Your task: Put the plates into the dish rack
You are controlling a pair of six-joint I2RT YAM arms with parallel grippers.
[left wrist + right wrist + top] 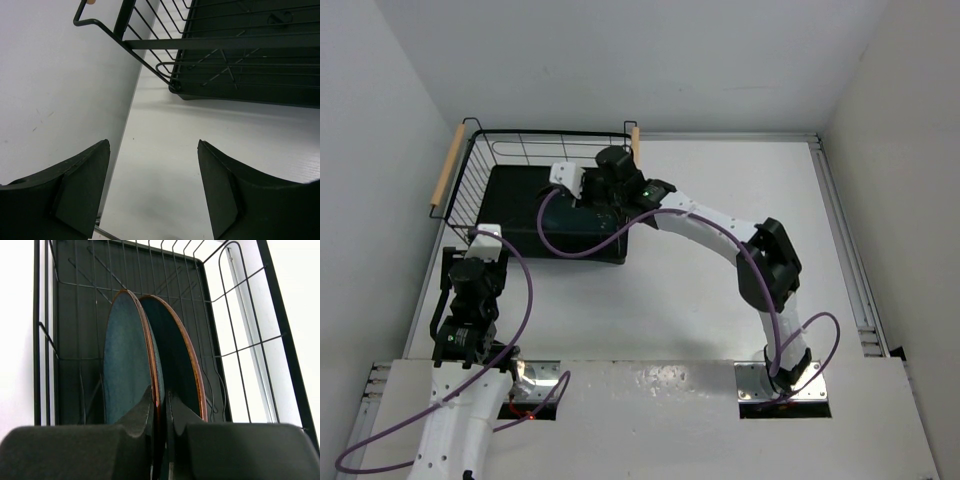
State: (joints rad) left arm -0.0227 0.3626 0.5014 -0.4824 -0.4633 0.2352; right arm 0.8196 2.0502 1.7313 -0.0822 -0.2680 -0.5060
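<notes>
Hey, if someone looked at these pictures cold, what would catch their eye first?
Two teal plates stand on edge side by side in the black wire dish rack, far left on the table. The right tool is pinched on one plate's rim; the left tool hangs open by the rack's near corner.

White table (720,300) between plain white walls (620,60); soft, even light

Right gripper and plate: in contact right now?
Touching. The right wrist view shows the right gripper shut on the rim of the plate, which stands on edge left of the other plate in the rack, with no gap on either side.
</notes>
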